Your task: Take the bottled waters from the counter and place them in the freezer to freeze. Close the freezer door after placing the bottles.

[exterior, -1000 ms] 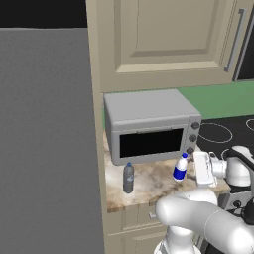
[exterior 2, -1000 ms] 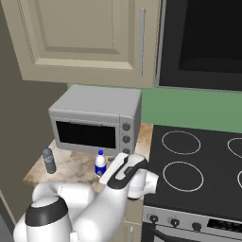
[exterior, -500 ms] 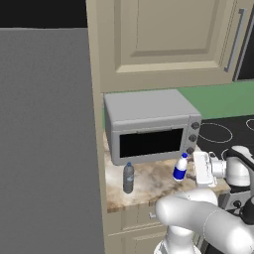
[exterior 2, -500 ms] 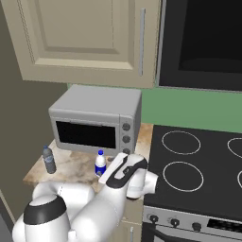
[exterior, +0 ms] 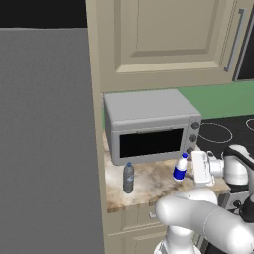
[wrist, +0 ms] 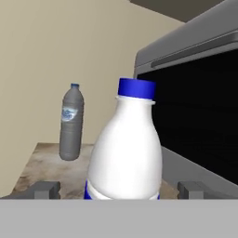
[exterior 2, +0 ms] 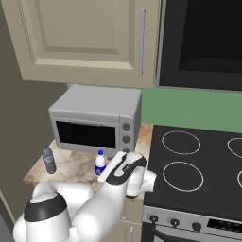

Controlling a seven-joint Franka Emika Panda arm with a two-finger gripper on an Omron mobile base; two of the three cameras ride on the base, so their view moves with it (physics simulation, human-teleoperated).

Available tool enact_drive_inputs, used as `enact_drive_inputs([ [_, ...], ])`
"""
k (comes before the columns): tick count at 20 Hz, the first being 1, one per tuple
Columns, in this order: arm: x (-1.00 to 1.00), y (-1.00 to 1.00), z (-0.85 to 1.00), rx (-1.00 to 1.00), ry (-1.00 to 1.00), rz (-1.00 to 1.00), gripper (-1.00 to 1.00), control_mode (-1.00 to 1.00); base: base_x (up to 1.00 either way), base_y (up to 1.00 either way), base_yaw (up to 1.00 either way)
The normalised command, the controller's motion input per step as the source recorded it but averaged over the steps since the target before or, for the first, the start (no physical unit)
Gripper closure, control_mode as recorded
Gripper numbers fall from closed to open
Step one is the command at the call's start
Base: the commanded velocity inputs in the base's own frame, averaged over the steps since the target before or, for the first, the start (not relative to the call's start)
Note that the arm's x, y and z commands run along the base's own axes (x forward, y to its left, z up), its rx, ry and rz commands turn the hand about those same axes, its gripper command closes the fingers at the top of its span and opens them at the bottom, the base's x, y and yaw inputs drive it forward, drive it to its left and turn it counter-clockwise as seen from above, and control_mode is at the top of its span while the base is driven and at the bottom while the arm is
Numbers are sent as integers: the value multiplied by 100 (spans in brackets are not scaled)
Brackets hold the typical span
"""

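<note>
Two bottled waters stand upright on the marbled counter (exterior: 149, 188) (exterior 2: 71, 170) in front of the microwave. The white bottle with blue cap and label (exterior: 180, 168) (exterior 2: 100, 163) (wrist: 125, 148) fills the middle of the hand view. My gripper (exterior: 188, 171) (exterior 2: 106, 174) (wrist: 118, 189) is open, with one fingertip on each side of the bottle's lower body and clear gaps to both. The translucent grey bottle (exterior: 128, 177) (exterior 2: 48, 159) (wrist: 71, 123) stands farther left, near the counter's end. The freezer's inside and the freezer door are out of view.
A grey microwave (exterior: 149, 126) (exterior 2: 97, 120) sits right behind the bottles. A tall plain grey slab (exterior: 47, 139) rises left of the counter. The black stovetop (exterior 2: 198, 160) lies to the right, with cream wall cabinets (exterior: 163, 44) overhead.
</note>
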Motion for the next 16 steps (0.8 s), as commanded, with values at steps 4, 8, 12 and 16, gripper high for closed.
enact_drive_inputs([
  [4, 5, 8, 0, 0, 0, 0, -100, -100, 0, 0, 0],
  [8, 0, 11, 0, 0, 0, 0, -100, -100, 0, 0, 0],
  [12, 0, 12, 0, 0, 0, 0, -100, -100, 0, 0, 0],
  [16, 0, 12, 0, 0, 0, 0, -100, -100, 0, 0, 0],
])
